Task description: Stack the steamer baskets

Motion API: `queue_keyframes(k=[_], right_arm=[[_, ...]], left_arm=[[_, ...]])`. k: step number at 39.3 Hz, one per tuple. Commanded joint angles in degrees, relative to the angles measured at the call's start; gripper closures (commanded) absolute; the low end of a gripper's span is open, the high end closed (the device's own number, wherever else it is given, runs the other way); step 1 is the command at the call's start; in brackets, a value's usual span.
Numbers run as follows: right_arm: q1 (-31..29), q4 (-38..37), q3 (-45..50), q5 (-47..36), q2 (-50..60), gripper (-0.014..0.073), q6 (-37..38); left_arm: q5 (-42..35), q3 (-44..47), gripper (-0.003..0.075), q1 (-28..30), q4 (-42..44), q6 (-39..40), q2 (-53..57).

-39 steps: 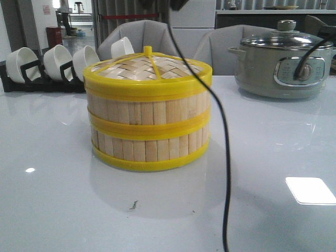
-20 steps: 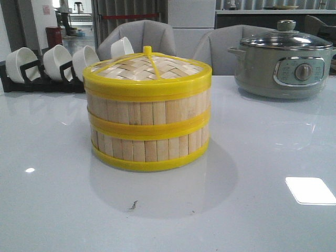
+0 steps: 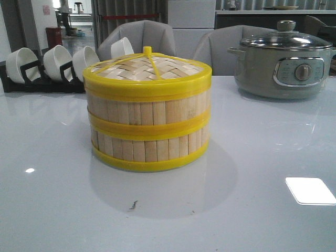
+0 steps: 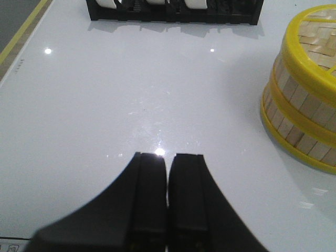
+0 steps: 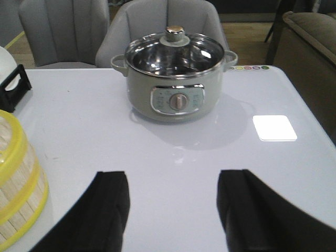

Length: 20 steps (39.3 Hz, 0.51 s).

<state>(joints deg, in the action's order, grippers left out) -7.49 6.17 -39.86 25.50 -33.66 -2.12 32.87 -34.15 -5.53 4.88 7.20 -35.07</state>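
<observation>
Two steamer baskets [image 3: 148, 123] stacked | well apart from both arms' fingers [image 4: 152, 210]

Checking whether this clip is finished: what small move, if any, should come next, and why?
Probably none beyond parking both arms. The steamer baskets already sit stacked with the lid on top, the left end effector is shut and empty, and the right end effector is open, clear of the stack.

Illumination is bright, even and overhead. The glossy white worktop [image 3: 273, 142] carries glare: a rectangular reflection patch [image 3: 310, 190] in the front view and small specular points in the left wrist view. The steamer baskets [image 3: 148, 110] cast a soft, diffuse shadow forward. The dark fingers [image 4: 149, 210] lie close to the lens and slightly blurred. The background is dimmer and soft.
</observation>
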Motion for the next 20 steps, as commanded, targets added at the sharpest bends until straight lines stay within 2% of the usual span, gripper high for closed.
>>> queue_keyframes(k=[1, 10, 20], right_arm=[[-1.4, 0.2, 3.3, -5.6, 4.2, 0.0108, -0.3], [-1.4, 0.2, 14.6, -11.4, 12.2, 0.0108, -0.3], [-1.3, 0.2, 21.2, -15.0, 14.7, 0.0108, -0.4]], left_arm=[[-4.6, -1.6, 0.0634, 0.0, -0.1, 0.4, -0.4], [-4.6, -1.6, 0.0634, 0.0, -0.1, 0.4, -0.4], [-4.6, -1.6, 0.0634, 0.0, -0.1, 0.4, -0.4]])
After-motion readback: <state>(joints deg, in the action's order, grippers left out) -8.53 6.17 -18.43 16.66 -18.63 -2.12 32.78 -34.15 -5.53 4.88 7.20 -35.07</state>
